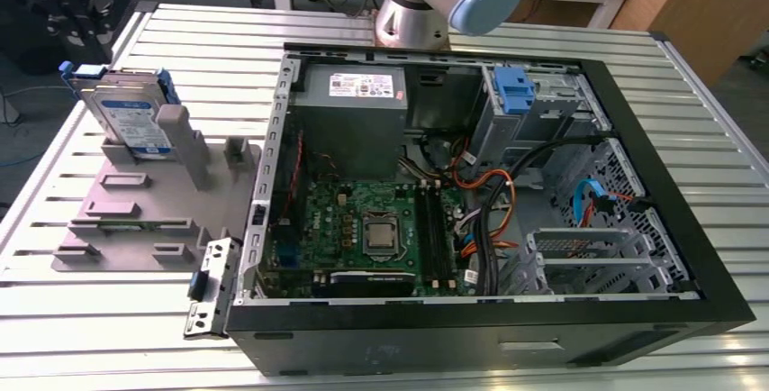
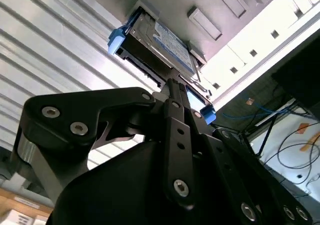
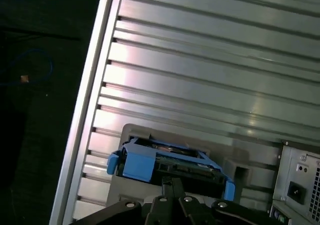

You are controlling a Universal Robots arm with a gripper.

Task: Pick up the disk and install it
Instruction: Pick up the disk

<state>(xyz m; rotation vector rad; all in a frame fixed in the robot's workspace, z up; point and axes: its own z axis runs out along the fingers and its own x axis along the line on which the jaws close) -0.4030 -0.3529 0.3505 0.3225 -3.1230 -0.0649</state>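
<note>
Right now the black two-finger gripper (image 3: pixel 172 181) is hovering over the far corner of the ribbed aluminium table (image 1: pixel 229 40), on the exterior view's left. Its fingers are looking drawn together, with hardly any gap and nothing between them.

The flat silver-grey disk with blue plastic rails (image 1: pixel 130 110) is standing on edge in a slot of the grey plastic fixture plate (image 1: pixel 150 215). It is sitting outside the open black computer case (image 1: pixel 481 346), not yet installed.

In both wrist views the disk is lying straight ahead of the fingertips, close but apart from them, and showing its blue-railed upper edge to the gripper. That long edge is running in the same line as the gripper's linkage, not across it. I judge the fingers are facing the disk's length rather than its thin sides.
</note>
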